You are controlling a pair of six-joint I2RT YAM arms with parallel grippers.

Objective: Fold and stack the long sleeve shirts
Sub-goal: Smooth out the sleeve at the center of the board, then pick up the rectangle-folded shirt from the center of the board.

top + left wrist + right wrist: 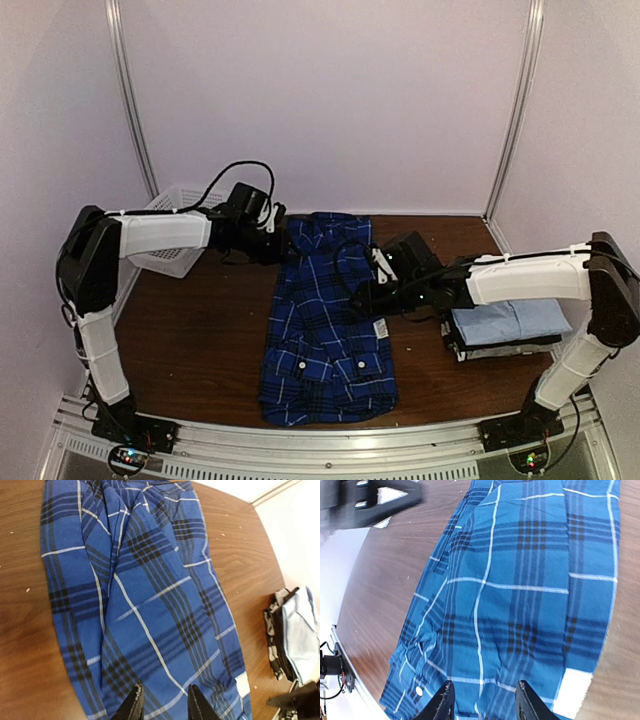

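One plaid shirt [325, 330] is laid lengthwise at mid-table [190, 340], narrowed to a long strip; the cross folds are judged not yet made, nor is it stacked. Folded shirts are piled in a stack [500, 345] at the right, a light-blue shirt [510, 318] uppermost. The left gripper [165, 687] and right gripper [485, 684] are held partly parted over the plaid, nothing gripped.

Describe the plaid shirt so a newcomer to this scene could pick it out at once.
Start at the dark wooden table and look to its middle, where one shirt lies spread lengthwise. It is the plaid shirt, blue and black with thin white lines; the folded stack to its right is plain light blue on top.
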